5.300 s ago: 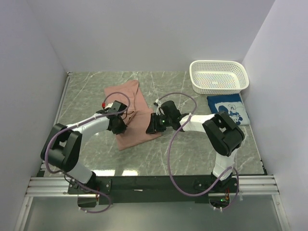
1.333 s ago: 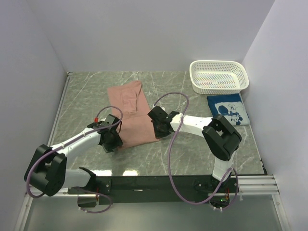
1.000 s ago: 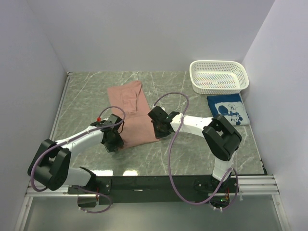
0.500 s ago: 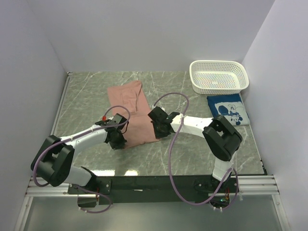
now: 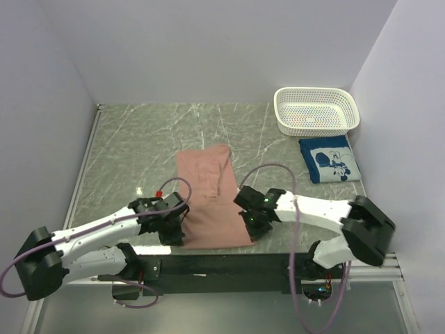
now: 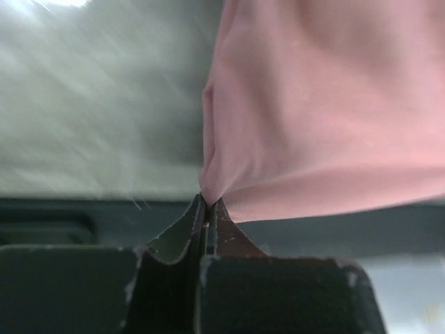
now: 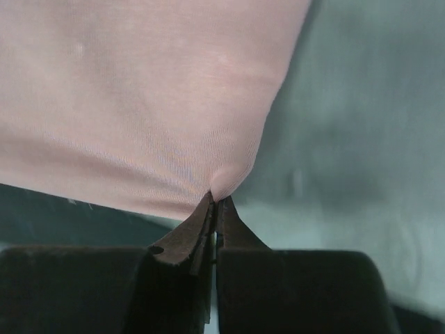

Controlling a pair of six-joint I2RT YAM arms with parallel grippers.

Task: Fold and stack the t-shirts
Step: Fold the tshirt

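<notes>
The dusty-pink t-shirt (image 5: 211, 197) lies as a long folded strip near the table's front edge, plain side up, its print hidden. My left gripper (image 5: 174, 235) is shut on its near left corner, which shows pinched in the left wrist view (image 6: 208, 197). My right gripper (image 5: 250, 228) is shut on its near right corner, pinched in the right wrist view (image 7: 217, 196). The pink cloth fills only part of both wrist views (image 6: 327, 104) (image 7: 139, 90). The blue t-shirt (image 5: 330, 158) with white cartoon print lies folded at the right, below the basket.
A white perforated basket (image 5: 316, 110) stands at the back right. The black front rail (image 5: 222, 266) runs just below the grippers. Grey walls close the left, back and right sides of the marble table (image 5: 132, 139).
Both grippers have pulled the pink t-shirt toward the front edge and to the right; it lay further back and left before. Both arms now reach low along the front.
</notes>
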